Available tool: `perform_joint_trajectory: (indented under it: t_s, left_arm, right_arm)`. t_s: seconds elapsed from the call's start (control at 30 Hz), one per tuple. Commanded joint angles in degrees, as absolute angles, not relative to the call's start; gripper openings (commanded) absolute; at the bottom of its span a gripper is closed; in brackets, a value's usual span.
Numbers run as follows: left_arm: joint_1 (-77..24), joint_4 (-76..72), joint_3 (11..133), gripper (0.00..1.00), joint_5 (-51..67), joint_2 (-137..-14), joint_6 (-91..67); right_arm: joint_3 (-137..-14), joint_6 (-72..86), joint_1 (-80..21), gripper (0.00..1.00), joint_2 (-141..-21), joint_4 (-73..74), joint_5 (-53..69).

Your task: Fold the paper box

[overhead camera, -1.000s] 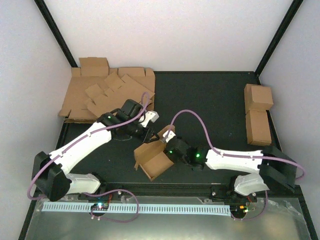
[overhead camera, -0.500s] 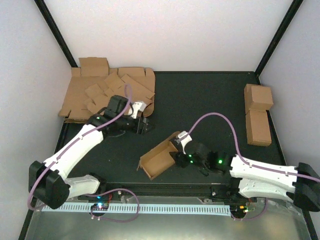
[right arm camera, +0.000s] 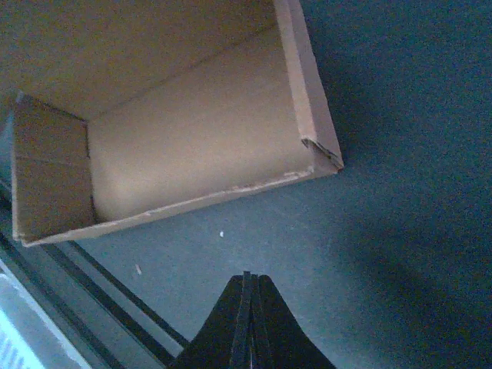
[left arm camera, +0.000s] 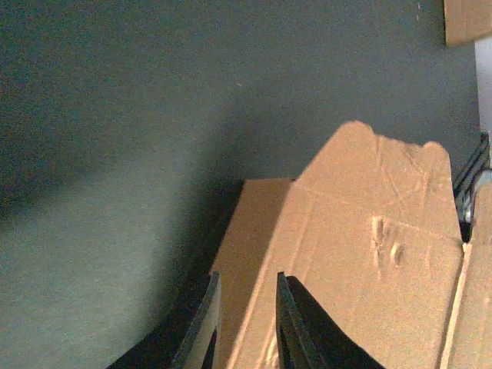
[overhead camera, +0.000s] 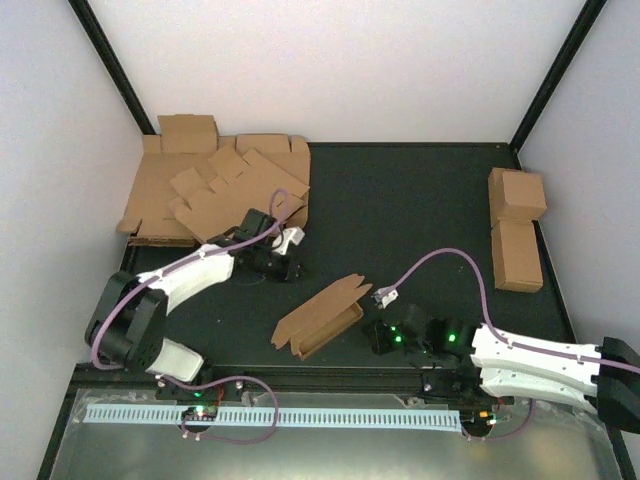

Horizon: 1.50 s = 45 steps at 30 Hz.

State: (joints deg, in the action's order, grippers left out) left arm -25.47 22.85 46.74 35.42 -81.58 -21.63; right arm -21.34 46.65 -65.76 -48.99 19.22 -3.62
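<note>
Right wrist: paper box point(right arm camera: 184, 146) half-folded, open-topped; right hand point(right arm camera: 247, 275) clenched, left hand point(left arm camera: 246, 280) slightly parted.

From above the light is bright and even, the white walls point(overhead camera: 350, 70) almost washed out, the dark table point(overhead camera: 420, 210) flat, shadows faint. Both wrist views are dimmer and soft: a broad shadow lies beside the paper box point(left arm camera: 369, 254), and the right one looks bluish

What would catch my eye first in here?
A half-folded brown box lies in the middle, between the white left arm and right arm. Flat cardboard blanks are heaped at the back left. Two closed cartons sit by the right edge.
</note>
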Motion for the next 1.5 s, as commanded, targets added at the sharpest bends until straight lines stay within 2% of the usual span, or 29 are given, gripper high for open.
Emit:
perform_joint_trajectory:
  t_s: [0.0,0.07,0.2,0.47,1.1,1.47]
  left_arm:
    - [-29.4,17.2,47.6,0.18,38.2,-84.5,-22.1]
    - [-30.4,16.4,48.0,0.12,37.9,-86.3,-21.9]
    - [-32.1,15.4,49.0,0.09,37.6,-90.2,-21.3]
    - [-32.7,14.8,50.6,0.09,35.4,-95.7,-20.7]
    - [-37.0,13.2,53.9,0.09,40.1,-101.2,-21.0]
    - [-39.2,13.9,55.6,0.09,41.2,-103.8,-20.0]
  right_arm:
    - [-19.2,52.0,-65.4,0.02,-49.5,15.2,-3.2]
    - [-18.7,51.7,-65.4,0.02,-50.2,13.3,-4.2]
    - [-18.7,52.7,-65.1,0.02,-52.7,11.0,-6.3]
    - [-16.6,54.4,-63.7,0.02,-56.3,3.9,-6.0]
    - [-18.6,51.2,-61.0,0.02,-61.8,1.7,-5.5]
    - [-19.6,40.7,-59.6,0.02,-61.9,0.3,-5.2]
